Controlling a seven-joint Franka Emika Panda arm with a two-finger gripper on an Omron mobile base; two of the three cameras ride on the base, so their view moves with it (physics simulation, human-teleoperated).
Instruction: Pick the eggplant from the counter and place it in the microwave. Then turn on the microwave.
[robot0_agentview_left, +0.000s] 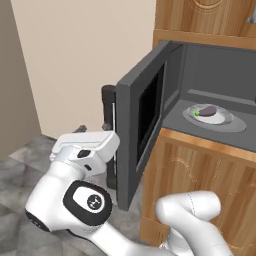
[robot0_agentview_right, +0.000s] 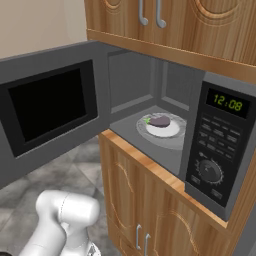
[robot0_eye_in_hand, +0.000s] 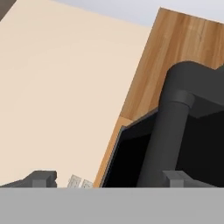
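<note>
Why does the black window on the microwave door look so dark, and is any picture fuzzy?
In the right base view the dark grey microwave's black glass door shows no glare or reflection, just flat black; in the hand view its thick bar handle looms huge and soft-edged; the left base view looks slightly blurry.

Smooth glossy white arm (robot0_agentview_left: 75, 200) built of rounded, bulbous links. Dark round cap (robot0_agentview_left: 90, 201) on one joint, stamped with a small pale circular mark. Boxy white hand (robot0_agentview_left: 92, 146) with rounded corners and a dark recess on its side. Second fat white link (robot0_agentview_right: 65, 215), capsule-shaped, plain and unmarked. Two small dark grey blocky fingertips (robot0_eye_in_hand: 43, 177), square-edged.
</note>
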